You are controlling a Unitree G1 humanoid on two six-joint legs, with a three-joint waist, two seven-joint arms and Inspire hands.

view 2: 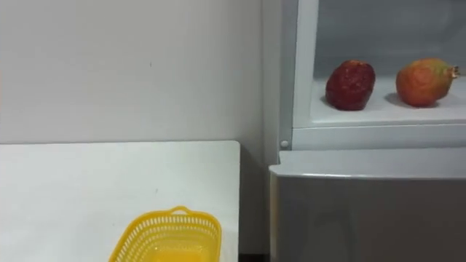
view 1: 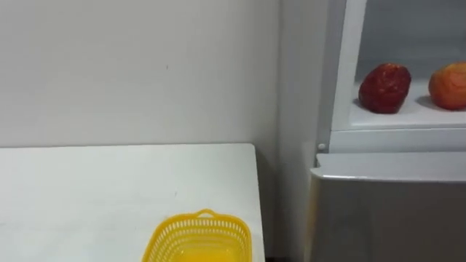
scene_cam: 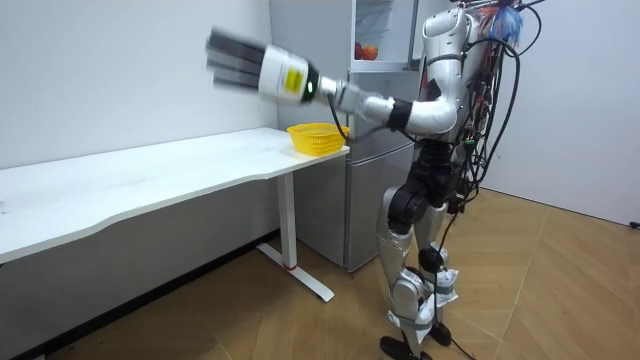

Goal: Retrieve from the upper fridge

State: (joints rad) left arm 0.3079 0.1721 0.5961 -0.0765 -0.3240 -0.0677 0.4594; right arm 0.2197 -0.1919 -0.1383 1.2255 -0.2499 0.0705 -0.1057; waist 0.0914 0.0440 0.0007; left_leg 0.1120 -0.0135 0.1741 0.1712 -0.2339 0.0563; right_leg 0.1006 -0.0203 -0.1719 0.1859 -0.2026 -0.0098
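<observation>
Left hand held out high, fingers straight and apart; red fruit on fridge shelf

The surface runs along the wall, and the basket sits on it near its 3 o'clock edge. The fridge stands just beside that edge, at 3 o'clock from the basket. On the shelf in the fridge's open top part, at 1 o'clock from the basket, lies the left fruit. The right fruit lies at its 3 o'clock, near but apart. The robot stands before the fridge.
</observation>
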